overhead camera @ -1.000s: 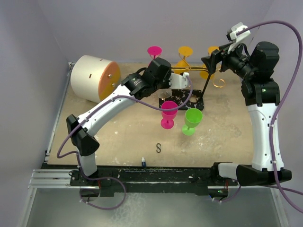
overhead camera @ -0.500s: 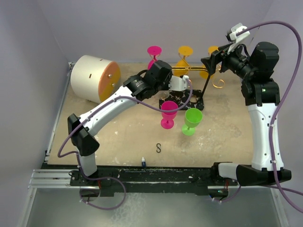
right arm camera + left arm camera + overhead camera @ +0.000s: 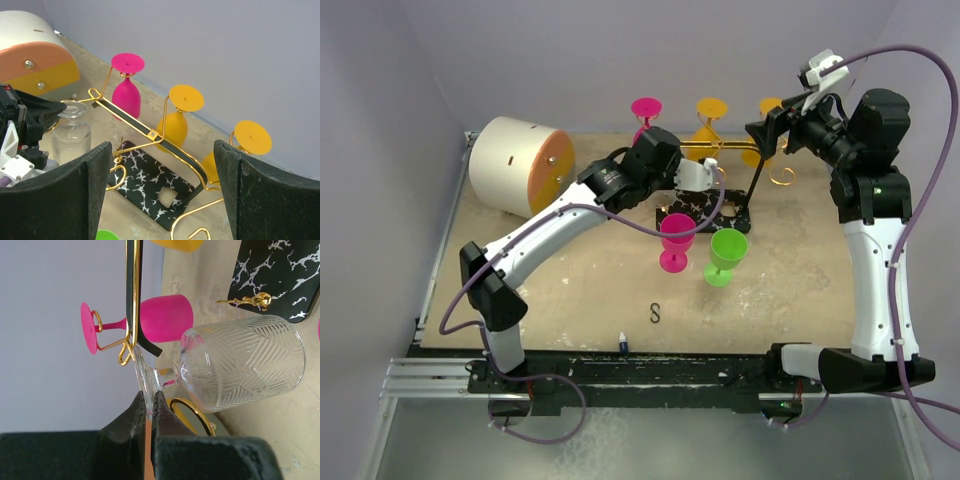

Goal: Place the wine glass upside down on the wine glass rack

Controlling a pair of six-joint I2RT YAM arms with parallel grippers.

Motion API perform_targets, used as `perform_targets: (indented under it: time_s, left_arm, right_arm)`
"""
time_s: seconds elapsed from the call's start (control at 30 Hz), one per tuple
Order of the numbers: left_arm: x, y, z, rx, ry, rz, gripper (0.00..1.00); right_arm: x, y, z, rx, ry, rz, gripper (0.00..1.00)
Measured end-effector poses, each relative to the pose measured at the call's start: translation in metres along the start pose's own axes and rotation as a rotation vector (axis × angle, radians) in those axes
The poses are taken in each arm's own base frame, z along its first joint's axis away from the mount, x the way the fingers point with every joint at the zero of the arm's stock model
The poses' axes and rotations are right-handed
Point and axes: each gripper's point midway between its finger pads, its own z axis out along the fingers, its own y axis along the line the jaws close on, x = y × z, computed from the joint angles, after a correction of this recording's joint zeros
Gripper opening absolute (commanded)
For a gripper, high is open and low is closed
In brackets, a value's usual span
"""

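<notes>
Left fingers (image 3: 134,427): I clench them on the thin foot of the clear wine glass (image 3: 240,360); my left wrist view shows the foot's edge pinched between both tips.
Wine glass: it is in the air, with its foot just beside a curled gold hook of the wine glass rack (image 3: 125,347). I cannot tell if it touches the wire.
Right wrist view: only here I see the glass upside down, foot on top, at the rack end where the hanging pink glass (image 3: 126,95) is.
Right fingers (image 3: 92,195): released, wide apart, holding nothing.
Top view: my left arm hides nearly all of the glass. This view shows a standing pink glass (image 3: 677,240) and a green glass (image 3: 727,255) on the desk (image 3: 570,270), in front of the marble base.
</notes>
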Motion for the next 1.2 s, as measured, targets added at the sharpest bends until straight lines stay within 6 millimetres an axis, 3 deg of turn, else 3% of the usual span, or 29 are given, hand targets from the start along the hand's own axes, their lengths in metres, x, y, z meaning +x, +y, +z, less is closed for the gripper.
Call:
perform_targets:
  time_s: [0.4, 0.7, 1.2]
  left_arm:
    - [0.013, 0.008, -0.001, -0.025, 0.036, -0.012, 0.00]
    - [0.020, 0.011, -0.019, -0.030, 0.037, -0.004, 0.00]
    - [0.028, 0.000, -0.038, 0.038, 0.032, 0.018, 0.00]
  right_arm:
    - [0.000, 0.001, -0.001, -0.009, -0.002, 0.001, 0.85]
    - [0.000, 0.002, -0.001, -0.015, -0.003, 0.001, 0.85]
    - [0.006, 0.000, 0.000, -0.010, 0.009, 0.008, 0.85]
